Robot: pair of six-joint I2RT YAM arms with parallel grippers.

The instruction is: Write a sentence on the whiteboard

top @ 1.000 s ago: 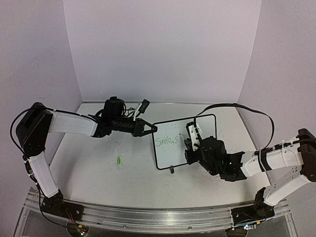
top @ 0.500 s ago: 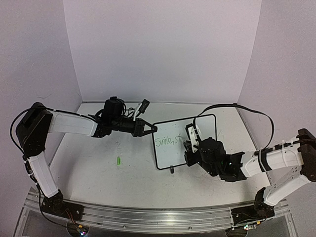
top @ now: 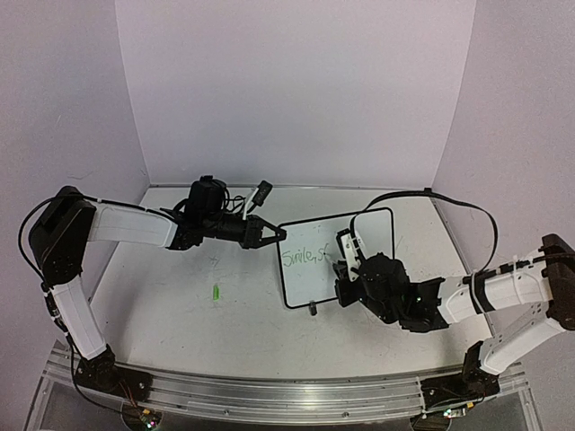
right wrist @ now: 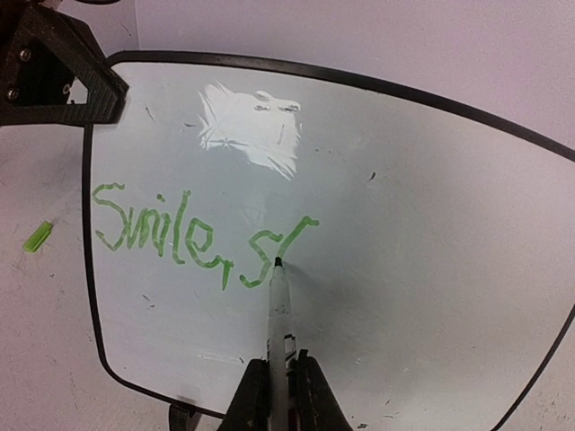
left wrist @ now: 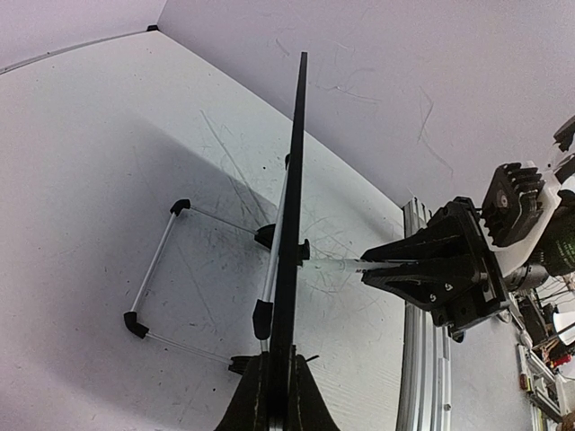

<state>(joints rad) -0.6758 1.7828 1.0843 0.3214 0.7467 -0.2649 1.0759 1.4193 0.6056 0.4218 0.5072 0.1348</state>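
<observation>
**Spotter:** Where are you in the line?

**Operator:** I'm working on the second word. The sentence [right wrist: 180,238] is reading "Smile," then an "s" with a rising stroke beside it. It's all in green on the left half of the whiteboard [right wrist: 404,269], and the right half is bare.

**Spotter:** And your grips?

**Operator:** My right gripper [right wrist: 277,391] is clenching the marker [right wrist: 278,314] low on its barrel. The tip is touching the board at the foot of that last stroke. My left gripper [left wrist: 274,395] is pinching the frame at the board's upper left corner, jaws closed on it. That is bracing the board where it's standing on its feet on the surface [top: 180,305].

**Spotter:** What are you watching for?

**Operator:** Pressure, mostly. The board is only propped up, so I'm judging that a hard push would rock it against the left clamp. I'm aiming for light contact, letters matching the height of "Smile", and clean lifts between strokes. I'm also budgeting space: the bare half should take the rest if the letters don't widen.

**Spotter:** Where's the board relative to the writing gripper?

**Operator:** It's facing that gripper, straight ahead of it. The writing is lying just beyond the marker tip and to its left, and the left gripper's corner is well apart from the tip.
</observation>
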